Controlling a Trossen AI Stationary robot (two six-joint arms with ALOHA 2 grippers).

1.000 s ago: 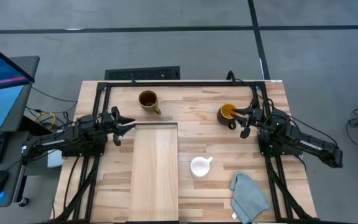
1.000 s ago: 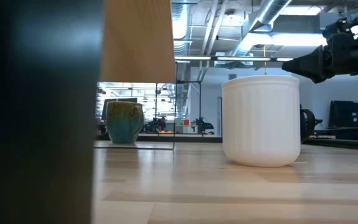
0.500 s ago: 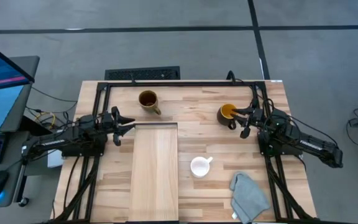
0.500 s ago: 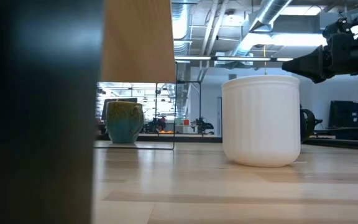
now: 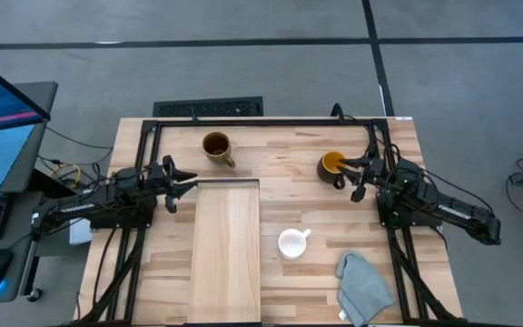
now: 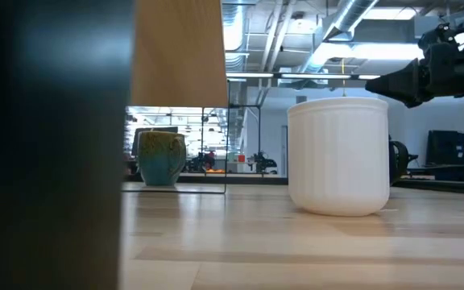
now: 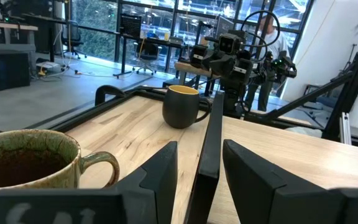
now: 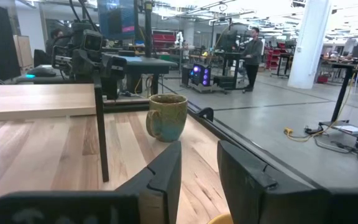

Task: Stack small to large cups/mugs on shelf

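High view: our left gripper [image 5: 187, 182] hangs open just left of the long pale wooden shelf board [image 5: 227, 250]. Our right gripper [image 5: 354, 176], fingers apart, sits beside the dark mug with yellow inside [image 5: 332, 167]. Near the table's back edge stands the olive-brown mug [image 5: 216, 147]; the small white mug [image 5: 291, 242] rests right of the shelf.

In the low view a dark blurred mass fills the picture's left, the white mug [image 6: 338, 156] hides most of the dark mug [image 6: 398, 161], and the right wrist view crops that mug's yellow rim [image 8: 219, 219].
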